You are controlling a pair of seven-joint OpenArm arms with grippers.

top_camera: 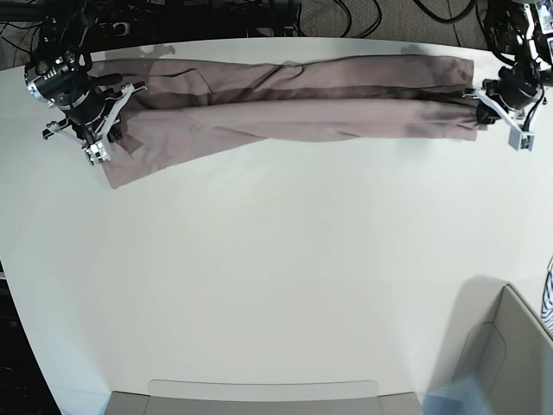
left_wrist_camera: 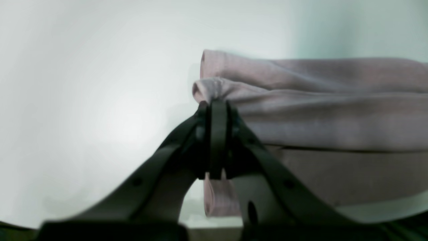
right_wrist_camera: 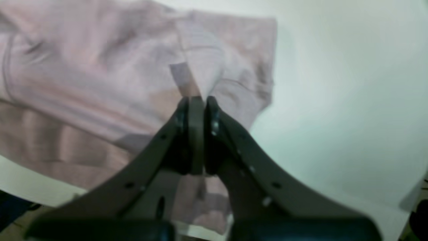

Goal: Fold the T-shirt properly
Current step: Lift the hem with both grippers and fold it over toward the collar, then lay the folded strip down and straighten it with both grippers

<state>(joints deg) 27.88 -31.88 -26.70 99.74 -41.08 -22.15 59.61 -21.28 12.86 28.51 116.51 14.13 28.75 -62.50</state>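
The mauve-pink T-shirt (top_camera: 294, 104) lies stretched into a long folded band along the far side of the white table (top_camera: 276, 259). My left gripper (top_camera: 478, 104) is at its right end in the base view. In the left wrist view the left gripper (left_wrist_camera: 217, 105) is shut on a bunched corner of the T-shirt (left_wrist_camera: 317, 113), with a strip of cloth hanging below the fingers. My right gripper (top_camera: 119, 117) is at the band's left end. In the right wrist view the right gripper (right_wrist_camera: 197, 100) is shut on a fold of the T-shirt (right_wrist_camera: 83, 77).
A grey bin (top_camera: 501, 346) stands at the near right corner, with a blue-and-white striped cloth (top_camera: 548, 303) at the frame edge beside it. A grey tray edge (top_camera: 259, 396) runs along the near side. Dark cables (top_camera: 259, 13) lie beyond the far edge.
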